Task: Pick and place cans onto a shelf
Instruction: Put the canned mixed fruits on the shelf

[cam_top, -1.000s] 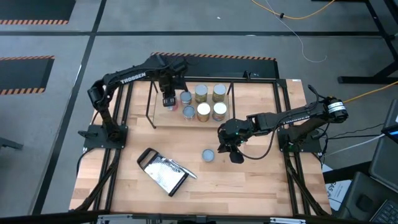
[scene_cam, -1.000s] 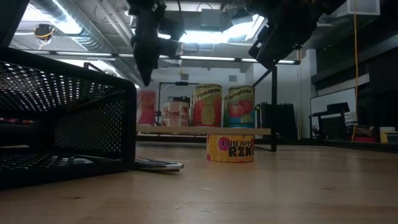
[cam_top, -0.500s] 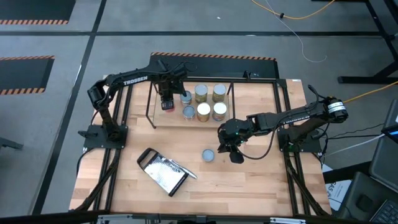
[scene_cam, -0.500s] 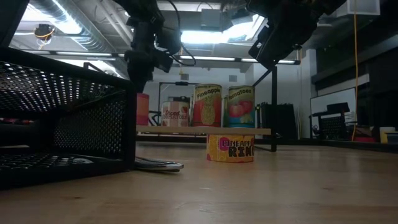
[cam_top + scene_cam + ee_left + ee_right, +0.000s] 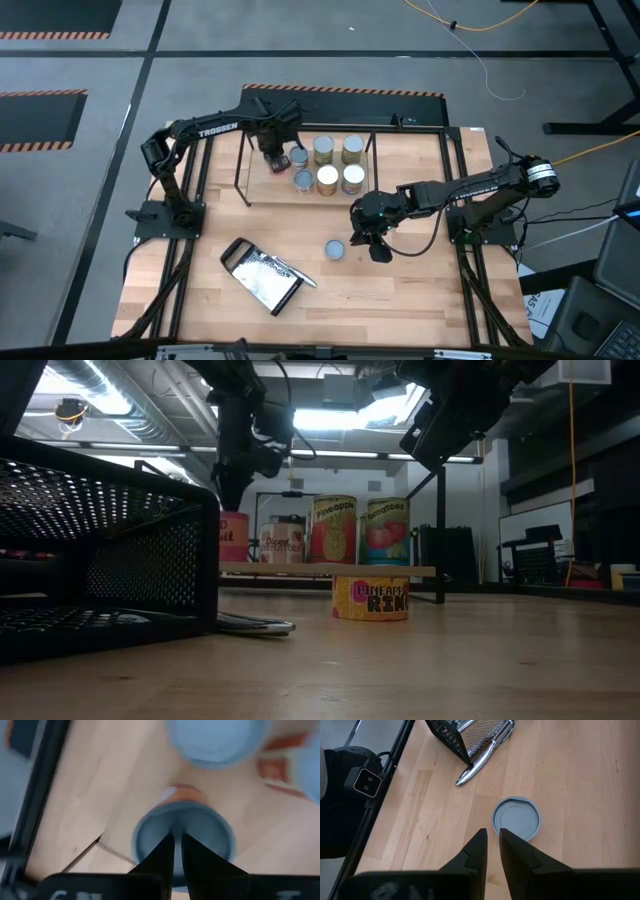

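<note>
Blue-grey-topped can (image 5: 182,836) on the shelf (image 5: 243,170) sits under the left gripper (image 5: 177,851) (fingers pressed together); right gripper (image 5: 492,851), fingers likewise together, hovers over the table (image 5: 420,290).

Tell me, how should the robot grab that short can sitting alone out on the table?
Probably from straight above, pinching its round side wall. The short can stands upright on its own, its flat lid offers no handle, and the right gripper already hangs beside it.

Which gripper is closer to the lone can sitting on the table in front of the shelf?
The right. The right gripper hangs just beside the lone can, fingers nearly closed and not touching it. The left gripper is up over the shelf, above an orange-labelled can there.
</note>
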`<state>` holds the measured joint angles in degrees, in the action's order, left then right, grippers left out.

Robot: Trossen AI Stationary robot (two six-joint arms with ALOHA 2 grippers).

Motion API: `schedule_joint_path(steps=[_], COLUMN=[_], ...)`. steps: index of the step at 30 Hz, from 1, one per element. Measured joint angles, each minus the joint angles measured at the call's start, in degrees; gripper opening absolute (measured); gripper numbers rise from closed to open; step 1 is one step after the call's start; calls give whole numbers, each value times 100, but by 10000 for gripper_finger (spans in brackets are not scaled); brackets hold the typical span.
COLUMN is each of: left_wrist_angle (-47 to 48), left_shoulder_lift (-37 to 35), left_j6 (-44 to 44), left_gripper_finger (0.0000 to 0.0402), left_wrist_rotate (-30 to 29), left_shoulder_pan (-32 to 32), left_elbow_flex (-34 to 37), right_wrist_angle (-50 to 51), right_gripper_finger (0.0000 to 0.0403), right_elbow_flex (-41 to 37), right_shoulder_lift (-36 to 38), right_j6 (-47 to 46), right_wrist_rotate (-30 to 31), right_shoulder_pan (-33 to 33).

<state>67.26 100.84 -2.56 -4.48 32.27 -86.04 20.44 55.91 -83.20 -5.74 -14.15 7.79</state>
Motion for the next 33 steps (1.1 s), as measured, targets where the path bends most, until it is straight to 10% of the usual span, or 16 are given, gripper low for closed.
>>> schedule_joint_path(steps=[12,33], left_wrist_angle=[242,1661], left_shoulder_lift=[-29,-38], left_j6=[920,-1903], left_gripper_finger=[27,100], left_wrist_rotate=[-285,-64], left_shoulder_pan=[-37,-565], left_elbow_flex=[-157,-789], right_wrist_angle=[1,21], right_gripper_finger=[55,55], right_elbow_flex=[-1,-1], right_shoulder_lift=[0,0], right_j6=[5,0], right_wrist_rotate=[0,-2], right_shoulder_pan=[0,0])
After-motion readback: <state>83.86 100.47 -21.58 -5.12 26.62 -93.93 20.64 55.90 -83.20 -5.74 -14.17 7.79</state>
